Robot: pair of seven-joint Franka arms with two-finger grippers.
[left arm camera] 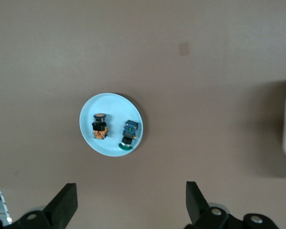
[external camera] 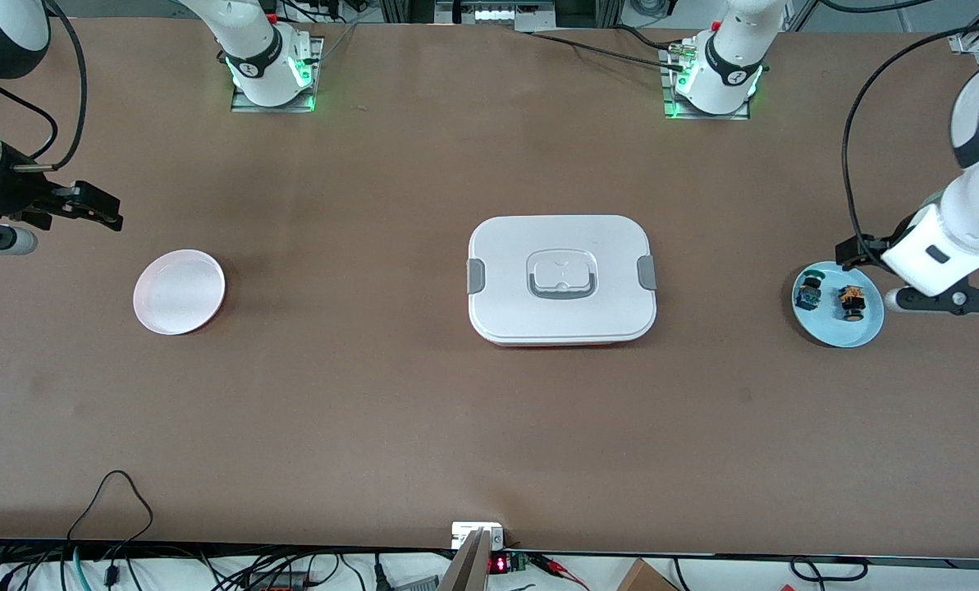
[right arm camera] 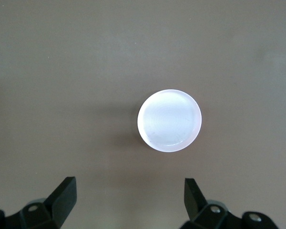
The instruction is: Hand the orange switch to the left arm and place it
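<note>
The orange switch (left arm camera: 99,127) sits on a blue plate (left arm camera: 88,126). The left tool (left arm camera: 128,202) hangs spread wide above it, holding nothing. The right tool (right arm camera: 128,200), also spread, seems to hang near a pink plate (right arm camera: 169,120).

box (external camera: 561,246) white, grey clips; orange switch (external camera: 850,300) black, orange cap; plate (external camera: 858,332) pale blue; table (external camera: 456,410) brown

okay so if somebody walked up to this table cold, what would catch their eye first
Probably the big white box sitting mid-table, between a pale pink plate toward the right arm's end and a light blue plate toward the left arm's end. On the blue plate lie the orange switch and a blue-and-green component, side by side. The left gripper hangs open above that plate, the right gripper open above the pink one.
</note>
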